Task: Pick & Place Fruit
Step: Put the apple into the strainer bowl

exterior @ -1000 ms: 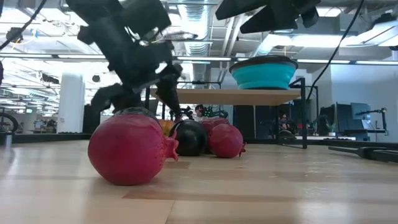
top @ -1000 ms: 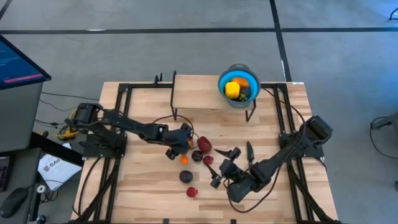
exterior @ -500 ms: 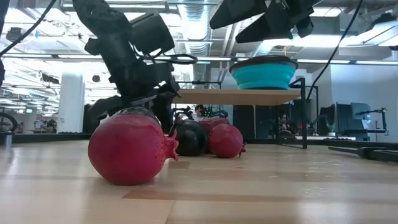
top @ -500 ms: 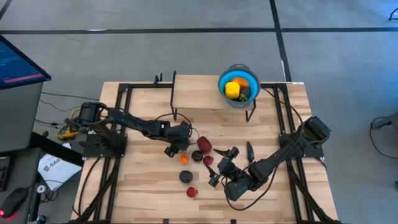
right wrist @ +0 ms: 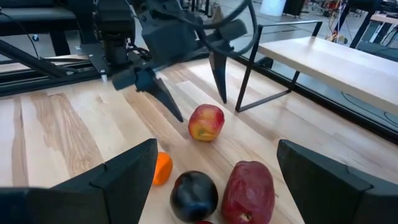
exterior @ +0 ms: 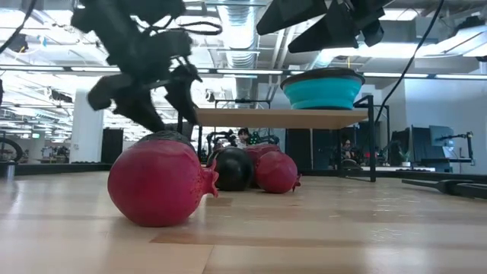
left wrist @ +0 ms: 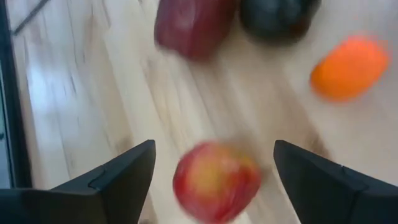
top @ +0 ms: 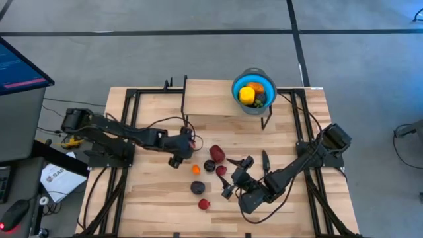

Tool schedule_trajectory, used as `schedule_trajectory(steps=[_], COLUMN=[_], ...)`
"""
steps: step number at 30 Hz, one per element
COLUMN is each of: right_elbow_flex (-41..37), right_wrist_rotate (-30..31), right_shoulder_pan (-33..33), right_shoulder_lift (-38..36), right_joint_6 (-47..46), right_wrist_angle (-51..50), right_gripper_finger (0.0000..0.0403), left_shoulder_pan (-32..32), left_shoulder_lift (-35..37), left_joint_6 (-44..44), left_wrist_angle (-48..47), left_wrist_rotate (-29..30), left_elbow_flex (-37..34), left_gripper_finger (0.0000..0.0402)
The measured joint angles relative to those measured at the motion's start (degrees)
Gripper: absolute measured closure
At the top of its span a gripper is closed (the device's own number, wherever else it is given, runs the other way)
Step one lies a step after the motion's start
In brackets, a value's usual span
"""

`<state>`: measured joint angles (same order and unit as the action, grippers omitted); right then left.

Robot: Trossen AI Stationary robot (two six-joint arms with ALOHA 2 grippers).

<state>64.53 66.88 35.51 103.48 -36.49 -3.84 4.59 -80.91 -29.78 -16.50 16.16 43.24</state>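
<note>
Left gripper hovers with fingers spread wide, empty, above a red-yellow apple lying free on the table. Other fruit is clustered nearby. Right gripper, also wide and empty, waits right of them.

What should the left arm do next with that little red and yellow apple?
Probably lower the left pincer straight down and close it. Its fingers are open on either side of the apple, which sits loose on the table, not gripped yet.
</note>
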Motion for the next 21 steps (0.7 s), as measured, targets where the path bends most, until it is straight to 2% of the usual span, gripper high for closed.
schedule_trajectory(steps=[5,8,11,14,21], right_elbow_flex=[0.0,0.0,0.0,0.0,-0.02], right_wrist_rotate=[0.0,0.0,-0.26,-1.52,-2.69], right_shoulder_pan=[-0.03,-0.48,-0.9,-1.31,-1.68], right_shoulder_lift=[0.0,0.0,0.0,0.0,0.0], right_joint_6=[-0.17,0.0,-0.02,-0.02,-0.17], right_wrist_angle=[0.0,-0.07,0.02,0.04,0.52], right_gripper_finger=[0.0078,0.0078,0.0078,0.0078,0.0078], left_shoulder_pan=[-4.57,-6.95,-8.65,-9.63,-9.8], left_shoulder_lift=[1.16,-0.36,-2.2,-3.89,-7.28], left_joint_6=[-1.29,-2.75,-3.22,-3.3,-2.7], left_wrist_angle=[2.75,8.55,12.55,13.62,14.79], left_wrist_rotate=[-4.83,-5.54,-6.5,-10.09,-12.29], left_elbow_flex=[-5.94,-8.45,-9.27,-9.29,-9.12], left_gripper_finger=[0.0066,0.0062,0.0062,0.0063,0.0103])
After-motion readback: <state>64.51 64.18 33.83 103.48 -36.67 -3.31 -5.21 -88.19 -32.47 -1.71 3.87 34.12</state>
